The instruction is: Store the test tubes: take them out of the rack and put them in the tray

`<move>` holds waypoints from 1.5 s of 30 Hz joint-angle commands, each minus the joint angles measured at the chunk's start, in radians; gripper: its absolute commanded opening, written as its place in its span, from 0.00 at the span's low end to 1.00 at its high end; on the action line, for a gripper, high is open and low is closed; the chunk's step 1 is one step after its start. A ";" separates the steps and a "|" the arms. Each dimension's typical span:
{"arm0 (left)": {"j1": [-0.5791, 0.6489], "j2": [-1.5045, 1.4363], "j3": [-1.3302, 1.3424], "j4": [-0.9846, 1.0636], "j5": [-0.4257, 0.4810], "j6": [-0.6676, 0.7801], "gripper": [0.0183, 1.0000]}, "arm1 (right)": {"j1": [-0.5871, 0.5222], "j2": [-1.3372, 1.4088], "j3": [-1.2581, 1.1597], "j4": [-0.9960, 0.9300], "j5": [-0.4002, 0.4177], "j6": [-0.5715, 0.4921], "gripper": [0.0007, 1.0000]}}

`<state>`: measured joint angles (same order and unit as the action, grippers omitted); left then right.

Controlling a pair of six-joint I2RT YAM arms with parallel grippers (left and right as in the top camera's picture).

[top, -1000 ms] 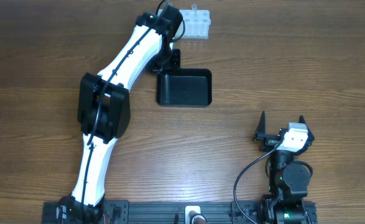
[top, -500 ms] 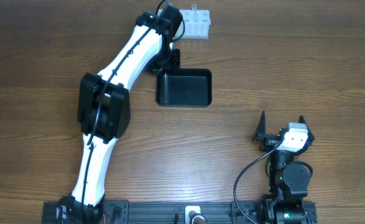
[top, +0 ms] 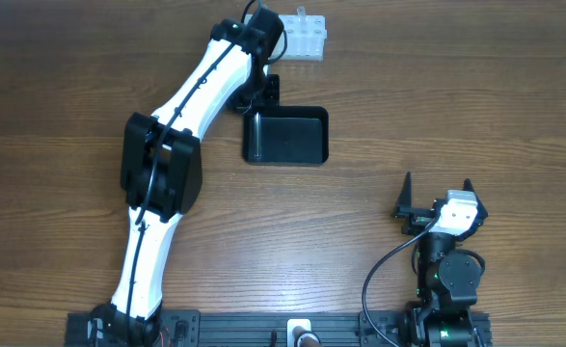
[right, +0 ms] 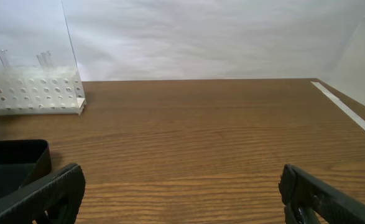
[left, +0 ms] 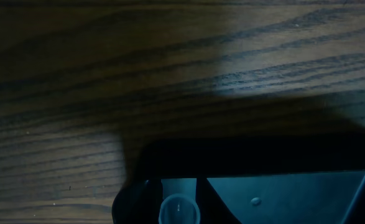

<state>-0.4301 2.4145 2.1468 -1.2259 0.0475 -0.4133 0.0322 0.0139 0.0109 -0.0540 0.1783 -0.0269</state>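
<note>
Black tray [top: 297, 140] lies near the rack [top: 303, 39]; left gripper [top: 261, 104] hangs at its corner by a test tube [left: 179, 210] end-on — grip untellable; right gripper [top: 438, 183] gapes. Tilted, the tube could snag the rim.

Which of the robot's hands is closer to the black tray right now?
Left. The left hand is at a corner of the black tray. The right hand sits far off, open, close to its own arm's base.

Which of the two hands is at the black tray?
The left hand, at a corner of the tray. The right hand rests open near its own base, apart from the tray.
</note>
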 commanded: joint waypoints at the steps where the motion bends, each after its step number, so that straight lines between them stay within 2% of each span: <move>1: 0.000 0.021 0.015 0.004 -0.015 -0.010 0.12 | -0.005 -0.009 -0.005 -0.004 -0.005 0.003 0.99; 14: 0.000 0.041 0.015 0.011 -0.015 -0.010 0.13 | -0.005 -0.009 -0.005 -0.004 -0.005 0.003 0.99; 19: 0.000 0.041 0.015 0.013 -0.015 -0.010 0.21 | -0.005 -0.009 -0.005 -0.004 -0.005 0.003 0.99; 23: 0.000 0.041 0.015 0.016 -0.015 -0.010 0.33 | -0.005 -0.009 -0.005 -0.004 -0.005 0.003 0.99; 35: -0.011 -0.110 0.016 0.071 -0.024 -0.010 0.36 | -0.005 -0.009 -0.005 -0.004 -0.005 0.003 0.99; 39: -0.011 -0.173 0.016 0.145 -0.068 -0.010 0.38 | -0.005 -0.009 -0.005 -0.004 -0.005 0.003 0.99; 45: -0.011 -0.204 0.016 0.264 -0.182 0.002 0.53 | -0.005 -0.009 -0.005 -0.004 -0.005 0.003 0.99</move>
<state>-0.4393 2.2337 2.1506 -0.9909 -0.0479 -0.4164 0.0322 0.0139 0.0109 -0.0540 0.1783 -0.0265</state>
